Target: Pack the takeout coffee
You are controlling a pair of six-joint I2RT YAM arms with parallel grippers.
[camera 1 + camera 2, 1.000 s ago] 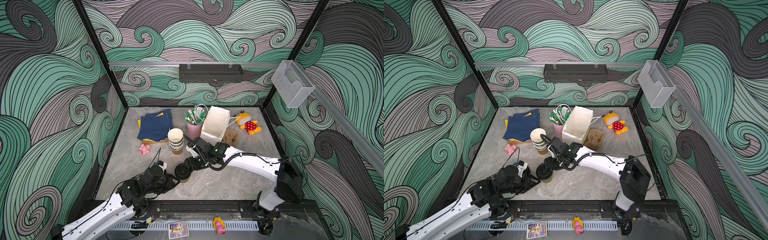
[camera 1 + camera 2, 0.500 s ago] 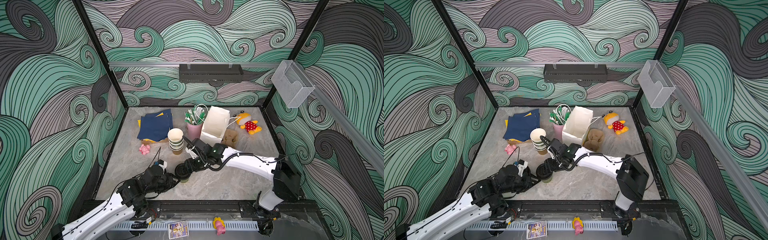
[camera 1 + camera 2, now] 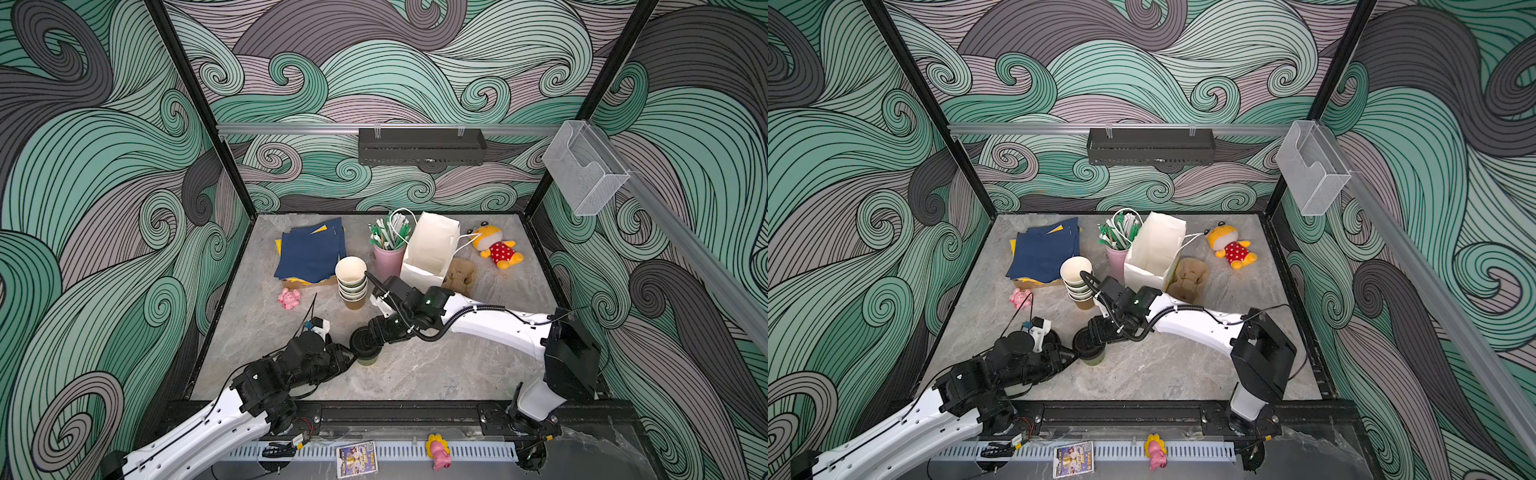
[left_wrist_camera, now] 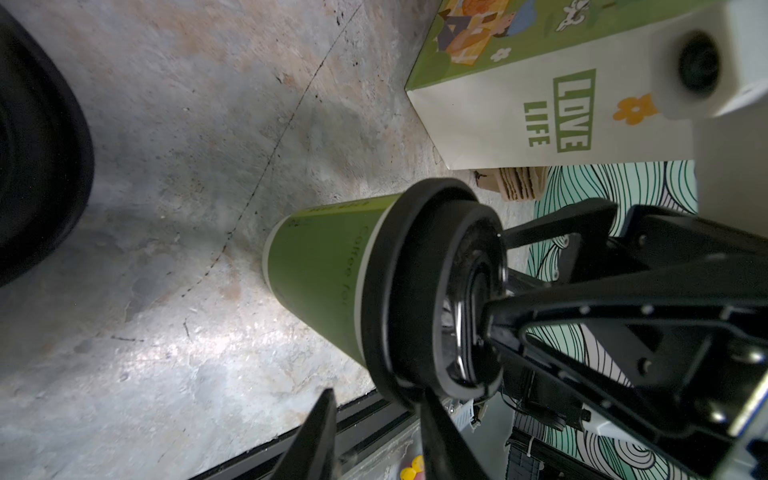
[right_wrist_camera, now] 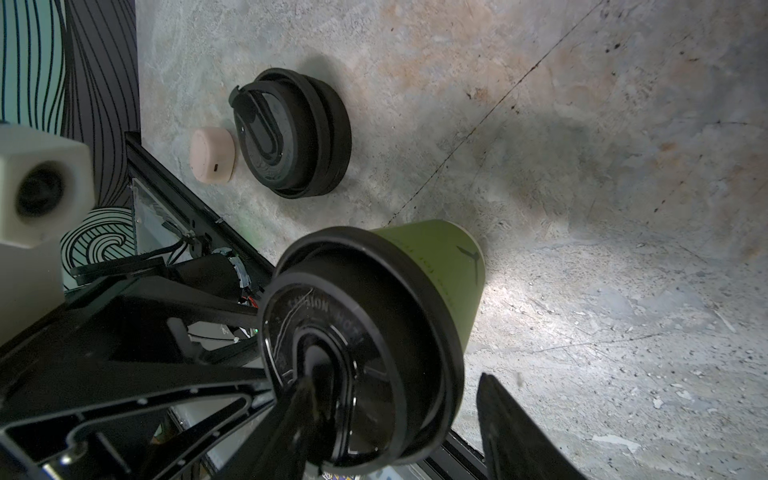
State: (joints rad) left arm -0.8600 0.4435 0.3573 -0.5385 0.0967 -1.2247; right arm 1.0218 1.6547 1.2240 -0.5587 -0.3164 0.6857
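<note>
Your right claw (image 5: 395,384) is spread wide over the cup (image 4: 316,270). One finger lies on top of the lid (image 4: 415,274), and the other hangs out past the cup's side with bare table (image 3: 436,365) showing between. Nothing is clamped there.

Your left claw (image 4: 376,409) is at the opposite side, fingers apart astride the lid's rim. Whether they nip that rim, I cannot tell.

The cup stands upright on the table near the front edge, between your two arms. Its lid is on top, and it is well apart from the bag (image 3: 432,245) at the back.

By my reading you're on the capping step: pressing the lid home, with packing not yet begun.

Next you'll want the lid seated all the way round. Then get one claw clear of the top and have the other take the cup by its wall. Go gently, because paper crushes. Lift it level and head for the open bag.

Spare lids (image 5: 291,133) lie nearby on the table, and a stack of cups (image 3: 352,282) waits for the second coffee.
</note>
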